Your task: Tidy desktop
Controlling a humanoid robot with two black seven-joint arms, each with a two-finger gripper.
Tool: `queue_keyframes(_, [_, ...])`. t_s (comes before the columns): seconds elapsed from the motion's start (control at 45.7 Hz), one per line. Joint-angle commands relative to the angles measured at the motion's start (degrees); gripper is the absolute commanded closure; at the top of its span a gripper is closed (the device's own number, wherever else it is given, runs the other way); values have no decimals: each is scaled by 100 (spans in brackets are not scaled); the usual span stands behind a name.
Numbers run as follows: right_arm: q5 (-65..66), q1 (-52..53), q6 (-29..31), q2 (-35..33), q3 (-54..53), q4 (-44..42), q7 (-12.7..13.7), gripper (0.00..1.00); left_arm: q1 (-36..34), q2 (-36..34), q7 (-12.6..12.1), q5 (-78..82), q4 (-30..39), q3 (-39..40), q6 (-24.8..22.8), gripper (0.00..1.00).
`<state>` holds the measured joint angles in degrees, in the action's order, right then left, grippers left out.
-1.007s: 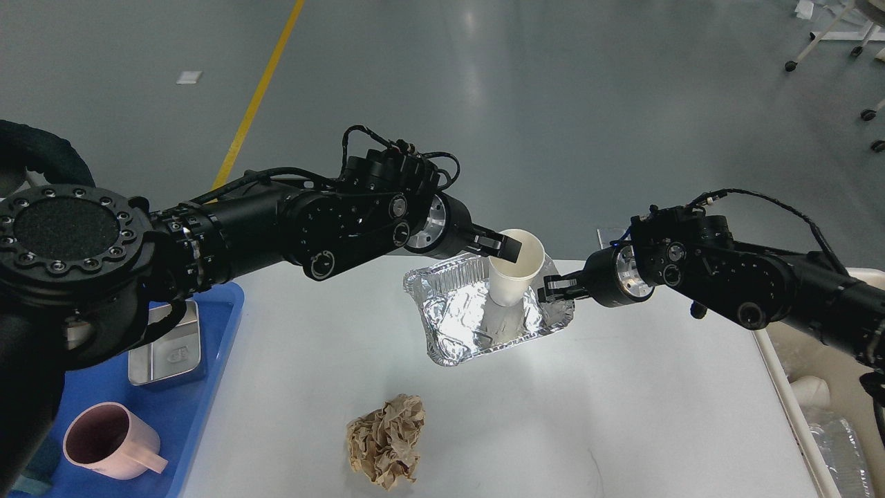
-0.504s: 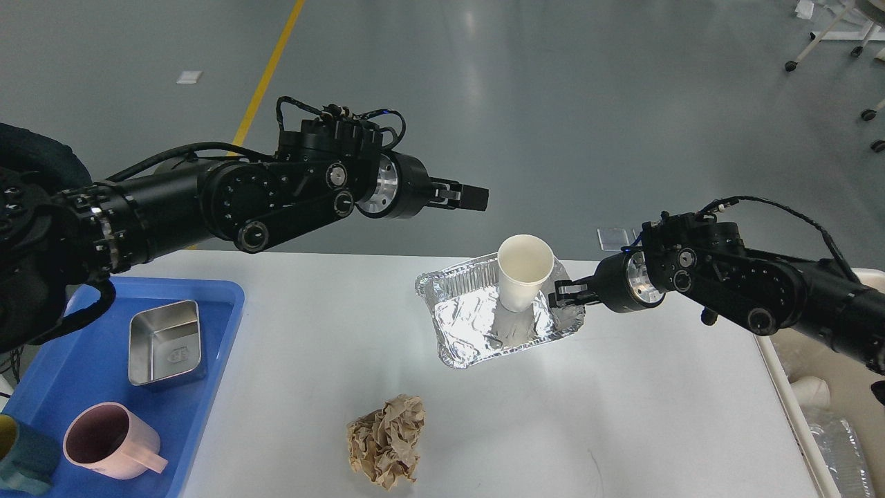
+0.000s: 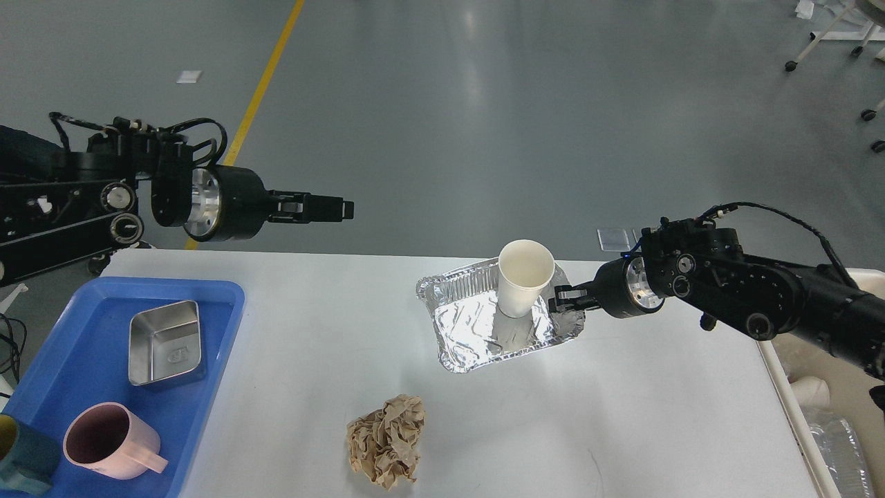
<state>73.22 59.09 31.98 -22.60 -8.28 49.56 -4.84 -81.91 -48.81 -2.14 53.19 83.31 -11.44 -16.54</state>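
From your head view, the desktop (image 3: pixel 622 401) fills the near half. Above it hangs a foil tray (image 3: pixel 477 325) with a white cup (image 3: pixel 524 277) upright inside. Your right gripper (image 3: pixel 561 299) pinches the tray's right rim. Your left gripper (image 3: pixel 342 208) hangs beyond the far left edge, holding nothing, fingers together. Crumpled paper (image 3: pixel 387 440) lies near; a blue tray (image 3: pixel 207 360) sits left.

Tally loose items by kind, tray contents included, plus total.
Cups: 3 — white paper cup, pink mug, teal cup cut off by the frame edge
Metal or foil containers: 2 — foil tray, steel box
Crumpled paper: 1 — brown wad
Total: 6
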Motion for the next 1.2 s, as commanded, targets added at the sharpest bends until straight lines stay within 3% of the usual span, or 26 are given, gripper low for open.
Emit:
queue_keyframes(0.0, [8, -20, -7, -8, 11, 1, 1, 100, 368, -708, 3, 86, 511, 28, 213, 13])
queue_keyframes(0.175, [8, -37, -7, 19, 2, -8, 1, 100, 747, -1341, 12, 86, 924, 45, 485, 13])
queue_keyframes(0.723, [8, -125, -34, -8, 11, -17, 1, 100, 1713, -2563, 74, 95, 1452, 10, 503, 13])
queue_keyframes(1.183, [8, -134, -51, -43, -7, 10, 1, 100, 2021, -2493, 205, 95, 1460, 28, 608, 13])
